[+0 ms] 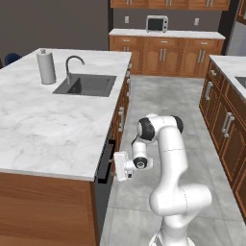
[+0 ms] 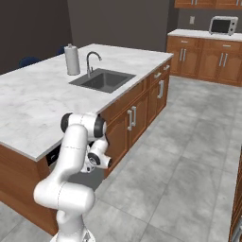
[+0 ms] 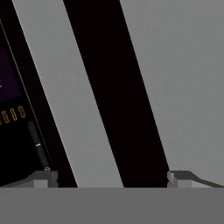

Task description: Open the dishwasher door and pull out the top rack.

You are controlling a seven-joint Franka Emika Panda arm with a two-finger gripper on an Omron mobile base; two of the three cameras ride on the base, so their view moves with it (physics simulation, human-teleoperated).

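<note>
Hand view looks close onto the dishwasher door [image 3: 109, 87]: a pale front crossed by a dark slanted bar [image 3: 65, 96], probably the handle, with a control strip at the left edge. Jaws [image 3: 109, 178] stand wide apart, holding nothing, tips either side of the dark band. Left base view puts the gripper [image 1: 118, 166] just beside the door [image 1: 103, 166], set in the island under the counter [image 1: 43, 129]. Door looks cracked open at the top at most; top rack not seen. Step: reaching for the handle. Next: close onto the bar, pull outward and down. Sink [image 1: 86, 85] looks empty.
</note>
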